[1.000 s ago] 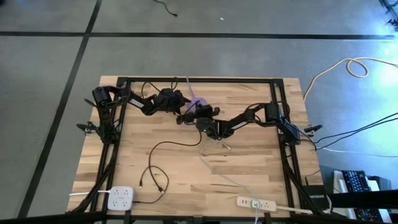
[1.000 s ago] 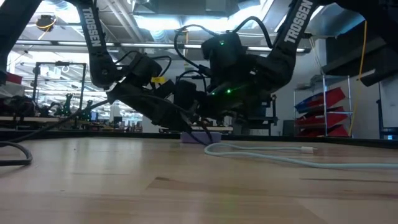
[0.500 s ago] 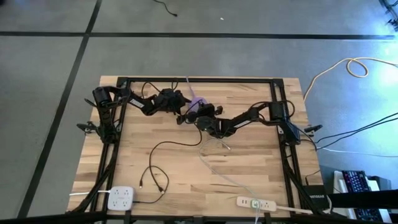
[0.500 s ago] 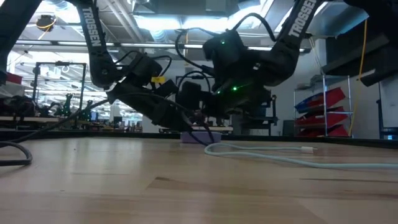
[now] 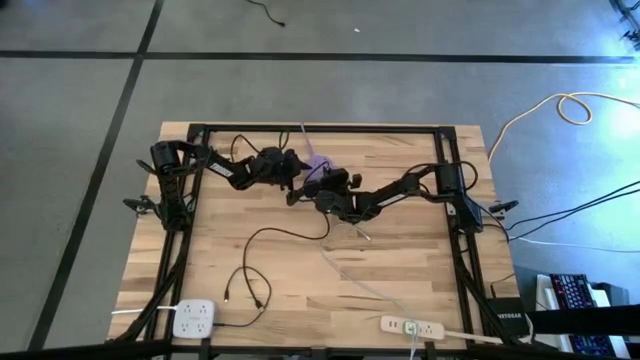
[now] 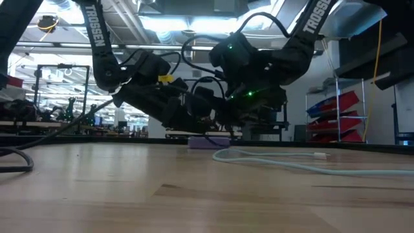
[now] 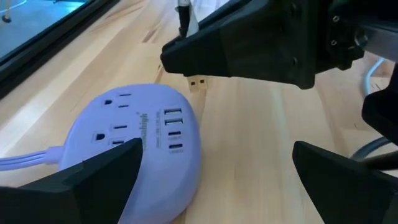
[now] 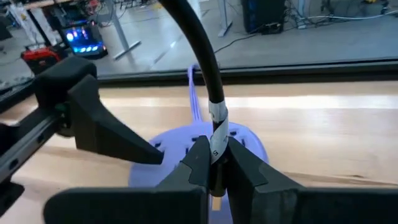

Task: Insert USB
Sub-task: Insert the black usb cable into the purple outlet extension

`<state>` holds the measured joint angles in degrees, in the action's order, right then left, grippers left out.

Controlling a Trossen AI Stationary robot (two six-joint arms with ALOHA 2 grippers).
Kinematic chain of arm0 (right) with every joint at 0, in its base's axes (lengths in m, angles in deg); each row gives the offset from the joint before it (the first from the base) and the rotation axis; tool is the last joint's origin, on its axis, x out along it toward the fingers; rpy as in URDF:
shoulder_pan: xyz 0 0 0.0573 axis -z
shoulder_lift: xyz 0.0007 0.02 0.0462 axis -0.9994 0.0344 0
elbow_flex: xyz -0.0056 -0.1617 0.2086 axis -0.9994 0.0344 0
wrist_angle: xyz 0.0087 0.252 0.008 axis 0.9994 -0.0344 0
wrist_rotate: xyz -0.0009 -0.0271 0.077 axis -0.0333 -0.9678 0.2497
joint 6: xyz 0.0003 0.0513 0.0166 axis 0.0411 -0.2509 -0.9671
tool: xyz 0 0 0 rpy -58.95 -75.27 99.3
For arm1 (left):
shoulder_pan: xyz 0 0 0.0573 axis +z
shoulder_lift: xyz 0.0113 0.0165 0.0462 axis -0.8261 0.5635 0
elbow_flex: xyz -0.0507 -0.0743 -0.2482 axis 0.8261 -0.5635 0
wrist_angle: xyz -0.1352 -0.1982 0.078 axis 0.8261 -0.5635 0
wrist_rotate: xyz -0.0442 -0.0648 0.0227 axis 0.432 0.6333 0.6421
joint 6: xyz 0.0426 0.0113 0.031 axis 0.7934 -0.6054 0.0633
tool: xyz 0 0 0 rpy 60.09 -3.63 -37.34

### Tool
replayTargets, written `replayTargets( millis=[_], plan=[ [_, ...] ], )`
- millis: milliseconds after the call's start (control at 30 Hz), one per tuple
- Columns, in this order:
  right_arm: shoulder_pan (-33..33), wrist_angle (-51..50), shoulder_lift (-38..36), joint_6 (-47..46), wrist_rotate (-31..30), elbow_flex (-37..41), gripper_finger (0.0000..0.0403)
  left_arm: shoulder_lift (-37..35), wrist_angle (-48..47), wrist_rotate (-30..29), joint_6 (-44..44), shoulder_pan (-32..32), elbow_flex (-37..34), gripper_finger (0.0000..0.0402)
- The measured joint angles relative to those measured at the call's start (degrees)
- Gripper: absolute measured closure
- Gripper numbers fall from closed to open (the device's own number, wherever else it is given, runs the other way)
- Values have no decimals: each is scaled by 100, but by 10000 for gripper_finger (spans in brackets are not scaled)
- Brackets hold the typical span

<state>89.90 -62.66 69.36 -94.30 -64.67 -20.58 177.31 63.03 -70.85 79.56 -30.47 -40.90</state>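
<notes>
Lilac plastic catches the eye first: a rounded power strip (image 7: 140, 152) with outlets and a column of USB ports lies on the wooden worktop (image 5: 400, 260) near its far edge. The right pincer (image 8: 214, 163) is clamped tight on a black USB cable (image 8: 202, 59), just behind the plug. That metal USB plug (image 7: 198, 83) hangs just above the worktop, close beside the strip's USB ports but not in any of them. The left pincer (image 7: 217, 180) stands spread wide beside the strip, its fingers (image 7: 93, 174) holding nothing.
</notes>
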Motion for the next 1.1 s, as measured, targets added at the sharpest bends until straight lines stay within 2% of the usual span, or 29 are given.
replayTargets(
  millis=[333, 533, 667, 800, 933, 1100],
  plan=[
    [167, -63, 19, -65, 359, -44, 398, 0, -237, -38, 82, 535, 2, 2],
    [157, -55, 28, 302, 289, -118, 398, 0, -216, 365, -2, 680, 2, 2],
    [327, -55, 31, 422, 790, -125, 398, 0, -203, 376, 9, 680, 2, 2],
    [435, -13, 31, 557, 806, -125, 398, 0, -215, 366, 199, 680, 2, 2],
    [627, 272, 31, 760, 1544, -125, 399, 0, -214, 328, 288, 673, 2, 2],
    [652, 506, 139, 996, 1347, -150, 398, 0, -216, 317, 413, 654, 2, 2]
  ],
)
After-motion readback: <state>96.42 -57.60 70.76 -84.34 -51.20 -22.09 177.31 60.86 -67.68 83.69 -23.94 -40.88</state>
